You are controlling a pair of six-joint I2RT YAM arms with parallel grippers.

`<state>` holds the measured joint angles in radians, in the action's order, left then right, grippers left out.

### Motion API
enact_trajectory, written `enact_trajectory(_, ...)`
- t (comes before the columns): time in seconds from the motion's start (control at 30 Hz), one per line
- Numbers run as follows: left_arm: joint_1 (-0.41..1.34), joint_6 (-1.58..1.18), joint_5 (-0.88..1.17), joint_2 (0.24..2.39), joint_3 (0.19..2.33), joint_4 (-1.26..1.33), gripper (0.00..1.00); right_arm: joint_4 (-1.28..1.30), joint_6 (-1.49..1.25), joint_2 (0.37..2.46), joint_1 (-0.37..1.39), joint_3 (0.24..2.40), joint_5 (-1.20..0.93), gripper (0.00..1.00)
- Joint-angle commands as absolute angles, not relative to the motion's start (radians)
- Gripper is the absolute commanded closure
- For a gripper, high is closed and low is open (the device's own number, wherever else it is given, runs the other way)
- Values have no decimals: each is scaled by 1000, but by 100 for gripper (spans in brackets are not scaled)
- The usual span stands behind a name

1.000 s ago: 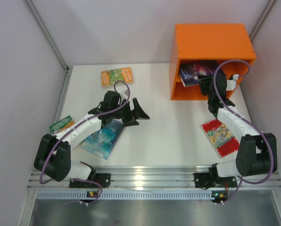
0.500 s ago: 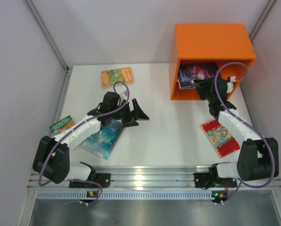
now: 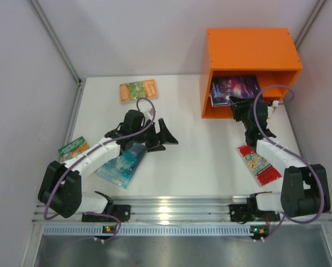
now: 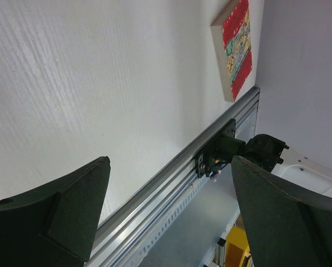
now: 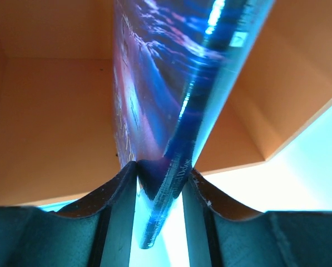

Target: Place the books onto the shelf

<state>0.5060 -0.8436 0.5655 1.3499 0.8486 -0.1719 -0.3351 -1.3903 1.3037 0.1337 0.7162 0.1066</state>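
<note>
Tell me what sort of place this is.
Most likely a robot lab test cell: a white table boxed in by plain pale panels, the left arm and right arm bolted to an aluminium rail at its edge, and a lone orange shelf as a prop.

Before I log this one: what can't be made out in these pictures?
- Top view: the left arm covers part of the pale teal book and an edge of the green book.
- Top view: the right arm overlaps the far end of the red book.
- Right wrist view: the dark blue-purple book, gripped by the right gripper fingers, is blurred close-up; whether it rests on a shelf board is unclear.
</note>
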Motion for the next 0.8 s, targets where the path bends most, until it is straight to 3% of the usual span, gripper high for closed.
enact_trajectory(0.0,515,-847,561,1322,842,-124,5,-465,-1436,1266,144,698,172,100)
enact_trajectory(0.27,526,-848,557,1339,836,-117,5,-627,-1489,1259,147,667,239,100)
enact_trajectory(0.77,538,-851,552,1344,835,-112,6,-646,-1454,1353,164,805,305,100)
